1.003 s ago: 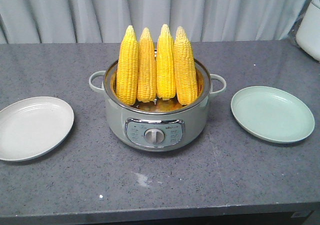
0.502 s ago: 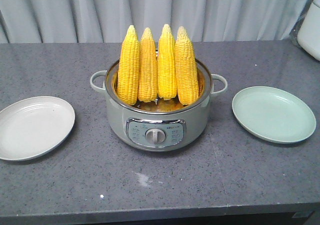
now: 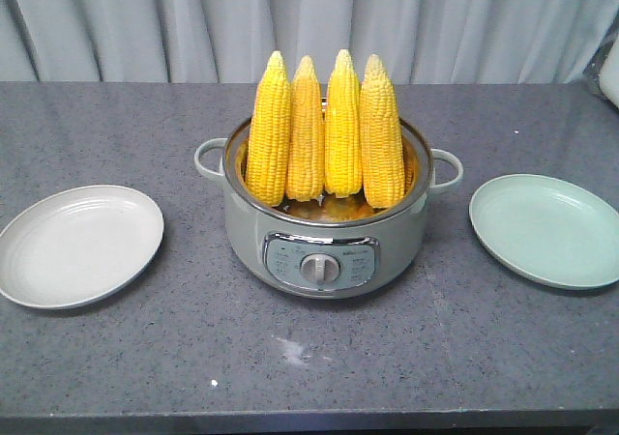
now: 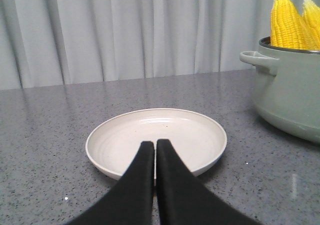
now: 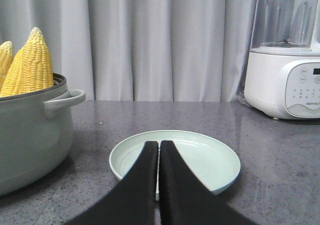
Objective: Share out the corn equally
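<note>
Several cobs of bright yellow corn stand upright, tips up, in a grey-green pot at the middle of the table. Two of those cobs show in the left wrist view, and the corn shows at the left of the right wrist view. A white plate lies left of the pot, a pale green plate right of it. My left gripper is shut and empty in front of the white plate. My right gripper is shut and empty in front of the green plate.
The pot has side handles and a front dial. A white blender stands at the back right of the grey table. Grey curtains hang behind. The table's front edge runs along the bottom of the front view.
The pot, corn and both plates have shifted right in the front view, so that camera has moved. No cob has left the pot.
</note>
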`<state>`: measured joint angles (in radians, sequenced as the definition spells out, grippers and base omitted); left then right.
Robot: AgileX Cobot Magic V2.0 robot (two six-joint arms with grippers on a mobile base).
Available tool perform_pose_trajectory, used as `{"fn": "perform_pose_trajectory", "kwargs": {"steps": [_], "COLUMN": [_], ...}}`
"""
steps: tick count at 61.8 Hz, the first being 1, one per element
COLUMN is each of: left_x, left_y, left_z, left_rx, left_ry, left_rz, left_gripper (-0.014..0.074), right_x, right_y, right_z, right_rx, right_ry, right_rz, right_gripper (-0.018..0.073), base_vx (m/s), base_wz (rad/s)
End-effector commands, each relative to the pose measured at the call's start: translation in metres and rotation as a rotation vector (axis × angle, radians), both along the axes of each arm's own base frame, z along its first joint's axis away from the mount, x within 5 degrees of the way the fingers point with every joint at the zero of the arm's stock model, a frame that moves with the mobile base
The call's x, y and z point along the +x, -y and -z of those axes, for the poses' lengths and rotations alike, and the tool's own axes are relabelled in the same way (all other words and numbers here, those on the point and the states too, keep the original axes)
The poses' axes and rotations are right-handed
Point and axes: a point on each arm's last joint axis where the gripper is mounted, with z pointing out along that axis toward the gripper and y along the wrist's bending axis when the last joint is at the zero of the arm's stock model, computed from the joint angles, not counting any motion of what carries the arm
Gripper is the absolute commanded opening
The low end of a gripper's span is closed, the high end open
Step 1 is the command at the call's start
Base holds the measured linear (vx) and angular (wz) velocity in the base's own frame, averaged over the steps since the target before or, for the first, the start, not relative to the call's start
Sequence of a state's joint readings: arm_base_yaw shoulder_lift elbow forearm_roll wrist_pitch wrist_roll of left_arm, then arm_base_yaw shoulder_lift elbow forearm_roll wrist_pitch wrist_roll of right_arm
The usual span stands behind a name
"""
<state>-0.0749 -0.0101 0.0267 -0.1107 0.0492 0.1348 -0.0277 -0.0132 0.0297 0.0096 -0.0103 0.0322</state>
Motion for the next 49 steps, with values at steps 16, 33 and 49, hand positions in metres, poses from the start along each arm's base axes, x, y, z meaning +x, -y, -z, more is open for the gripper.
{"fn": "perform_pose_trajectory", "kwargs": {"steps": [16,33,49], "left_x": [-0.0015,-0.0015,-0.0015], "left_y": [-0.001,-0.001,-0.001], "left_z": [-0.0068,-0.0068,-0.0068], "left_rx": [-0.011,-0.011,-0.011], "left_ry": [0.089,0.089,0.089], "left_rz": [-0.01,-0.01,-0.01], "left_gripper": [-0.0007,-0.0007,-0.0007], "right_x": [-0.0009,-0.0009,-0.0009], "right_y": [0.0003,0.0003,0.0003], "right_z": [-0.004,-0.004,-0.004], "right_rx": [-0.019,-0.019,-0.019], "right_ry": [0.07,0.07,0.07], "right_rz": [0.008,0.008,0.008], "right_gripper": [-0.0004,-0.0004,-0.0004], "base_vx": [0.01,0.0,0.0], "base_wz": [0.02,0.0,0.0]}}
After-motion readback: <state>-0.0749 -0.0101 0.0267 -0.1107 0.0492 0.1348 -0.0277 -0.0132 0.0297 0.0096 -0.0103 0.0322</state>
